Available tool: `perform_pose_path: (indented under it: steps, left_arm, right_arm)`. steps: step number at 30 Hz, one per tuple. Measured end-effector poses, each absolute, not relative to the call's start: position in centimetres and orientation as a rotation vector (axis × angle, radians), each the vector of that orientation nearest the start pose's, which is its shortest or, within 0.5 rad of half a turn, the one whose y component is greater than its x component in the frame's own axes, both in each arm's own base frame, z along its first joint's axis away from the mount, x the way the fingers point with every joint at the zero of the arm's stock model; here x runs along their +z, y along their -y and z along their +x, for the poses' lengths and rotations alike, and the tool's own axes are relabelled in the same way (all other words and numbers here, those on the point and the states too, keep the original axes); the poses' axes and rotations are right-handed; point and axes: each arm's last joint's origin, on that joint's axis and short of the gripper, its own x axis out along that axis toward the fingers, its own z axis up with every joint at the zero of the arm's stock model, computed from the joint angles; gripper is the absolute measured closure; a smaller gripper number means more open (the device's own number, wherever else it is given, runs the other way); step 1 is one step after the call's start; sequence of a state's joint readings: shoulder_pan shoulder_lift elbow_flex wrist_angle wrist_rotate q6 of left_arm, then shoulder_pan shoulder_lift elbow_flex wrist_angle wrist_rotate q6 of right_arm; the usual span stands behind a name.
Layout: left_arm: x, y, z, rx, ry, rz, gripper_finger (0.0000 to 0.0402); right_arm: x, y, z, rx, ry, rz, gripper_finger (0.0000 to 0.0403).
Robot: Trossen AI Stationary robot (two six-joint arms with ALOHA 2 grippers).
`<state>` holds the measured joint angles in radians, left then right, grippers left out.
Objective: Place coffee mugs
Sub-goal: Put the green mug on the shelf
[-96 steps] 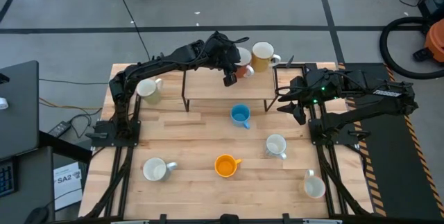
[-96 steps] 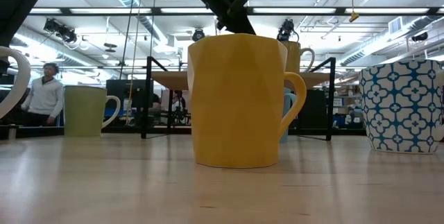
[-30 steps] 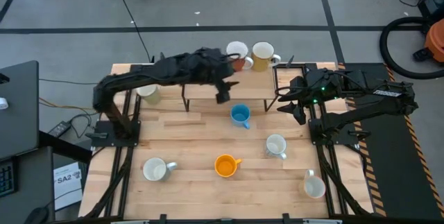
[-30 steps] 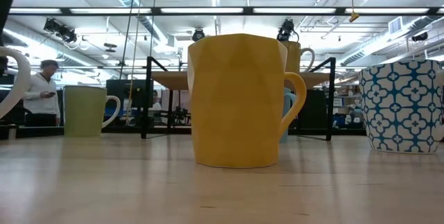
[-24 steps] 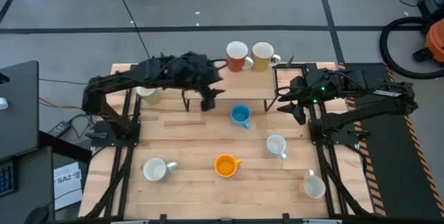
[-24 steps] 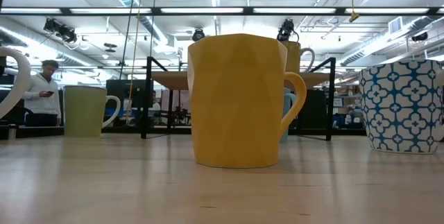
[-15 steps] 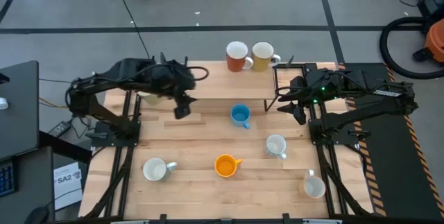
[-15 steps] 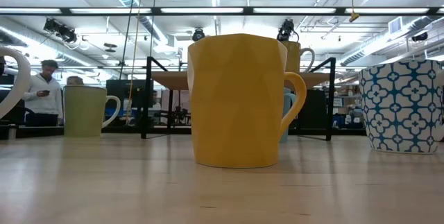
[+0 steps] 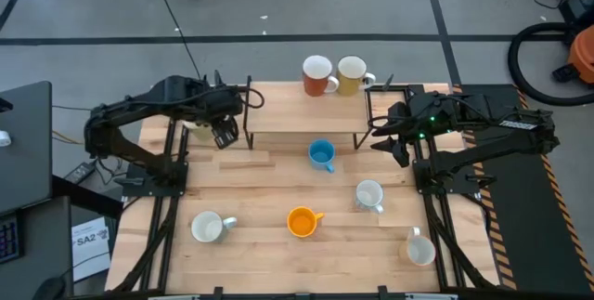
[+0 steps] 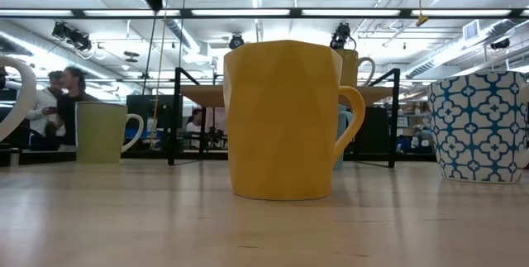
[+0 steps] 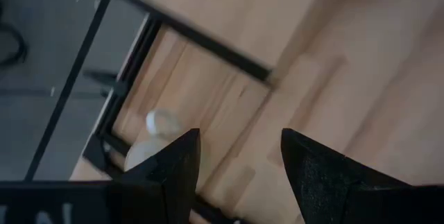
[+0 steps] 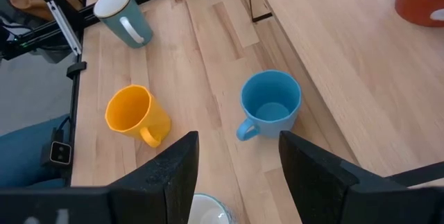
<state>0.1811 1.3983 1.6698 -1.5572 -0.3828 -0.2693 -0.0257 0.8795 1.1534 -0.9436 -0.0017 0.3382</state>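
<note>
Left pincer (image 9: pixel 225 134) hangs released and empty above the wooden surface (image 9: pixel 260 184), near the left leg of the raised shelf (image 9: pixel 288 105) and just beside a pale green mug (image 9: pixel 197 123); the right pincer (image 9: pixel 390 142) waits released at the shelf's right end. On the shelf stand a red-orange mug (image 9: pixel 317 75) and a yellow mug (image 9: pixel 352 75), touching or nearly so. On the surface sit a blue mug (image 9: pixel 321 155), an orange mug (image 9: pixel 302 221) and three white mugs (image 9: pixel 369 194).

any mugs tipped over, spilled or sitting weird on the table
Nothing stands out. The red-orange mug and yellow mug stand upright on the raised shelf; the blue mug, orange mug and white mugs below are upright too, with no spill visible.
</note>
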Motion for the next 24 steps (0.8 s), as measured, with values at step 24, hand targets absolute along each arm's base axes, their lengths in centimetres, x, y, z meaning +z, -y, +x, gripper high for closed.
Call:
perform_pose_path:
  steps: [24]
  left_arm:
    - [27.2,-14.0,16.8,0.929,-1.375,-0.457,0.0194]
  right_arm:
    - [37.1,0.4,14.7,-0.136,-0.660,0.334,0.0197]
